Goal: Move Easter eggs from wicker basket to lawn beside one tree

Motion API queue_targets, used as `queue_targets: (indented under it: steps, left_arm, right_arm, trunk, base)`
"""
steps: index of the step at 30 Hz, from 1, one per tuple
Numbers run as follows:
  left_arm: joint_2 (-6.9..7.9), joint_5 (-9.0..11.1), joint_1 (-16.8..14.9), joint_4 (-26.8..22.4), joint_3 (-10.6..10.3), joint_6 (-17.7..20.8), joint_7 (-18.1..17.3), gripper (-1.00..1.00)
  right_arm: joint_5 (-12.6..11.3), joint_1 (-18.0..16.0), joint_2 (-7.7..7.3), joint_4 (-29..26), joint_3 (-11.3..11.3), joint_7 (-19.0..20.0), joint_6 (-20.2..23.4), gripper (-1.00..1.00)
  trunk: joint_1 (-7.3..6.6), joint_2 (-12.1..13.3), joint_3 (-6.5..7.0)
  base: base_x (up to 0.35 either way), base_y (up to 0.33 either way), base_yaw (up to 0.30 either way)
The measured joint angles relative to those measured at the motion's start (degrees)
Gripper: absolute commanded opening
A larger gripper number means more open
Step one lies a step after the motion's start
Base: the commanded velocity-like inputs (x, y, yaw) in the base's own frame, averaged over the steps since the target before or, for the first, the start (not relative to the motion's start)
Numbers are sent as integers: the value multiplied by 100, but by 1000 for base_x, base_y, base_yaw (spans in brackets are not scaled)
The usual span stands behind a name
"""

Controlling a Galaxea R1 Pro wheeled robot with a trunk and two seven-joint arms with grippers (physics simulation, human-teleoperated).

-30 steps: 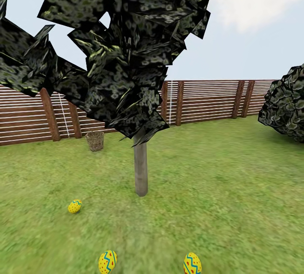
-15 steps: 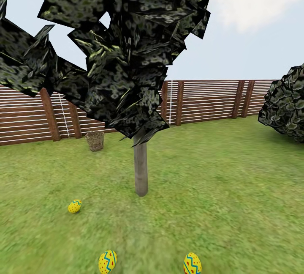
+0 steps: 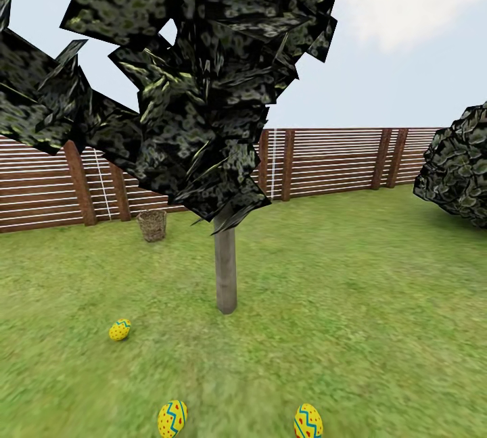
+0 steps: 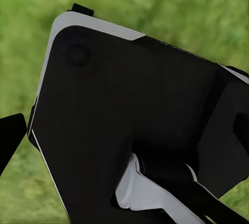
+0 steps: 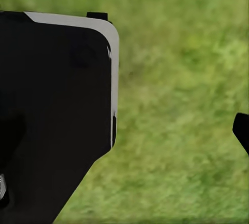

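Note:
Three Easter eggs lie on the lawn (image 3: 365, 303) around the tree (image 3: 226, 269), whose slim grey trunk stands in the middle of the head view. One egg (image 3: 120, 329) rests left of the trunk. A second egg (image 3: 172, 418) and a third egg (image 3: 308, 421) lie nearer me at the picture's lower edge. The wicker basket (image 3: 153, 225) stands far back by the fence, upright. My left gripper (image 4: 124, 130) and right gripper (image 5: 124, 136) hang open over grass, a dark fingertip (image 4: 10, 141) and fingertip (image 5: 243, 130) at the frame edges, nothing between them.
A brown slat fence (image 3: 331, 161) closes the garden behind the tree. A dark bush (image 3: 456, 167) sits at the right. The tree's blocky crown (image 3: 182, 73) hangs low overhead. My own black gripper body shows in each wrist view.

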Motion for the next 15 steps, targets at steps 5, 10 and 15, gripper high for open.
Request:
queue_targets:
  steps: [5,10,15]
  left_arm:
    - [14,-8,0,0,-5,-57,-23,100]
    - [29,-18,6,0,-8,-212,-50,100]
    - [26,-12,8,-18,-8,-220,-60,100]
  right_arm:
    - [33,0,-2,-40,8,0,-13,100]
    - [18,0,-40,-53,2,0,-17,100]
    - [17,0,-12,-48,2,3,-9,100]
  trunk:
    - [0,0,0]
    - [1,1,0]
    - [3,1,0]
  base:
    - [0,0,0]
    - [-63,0,0]
    - [-293,0,0]
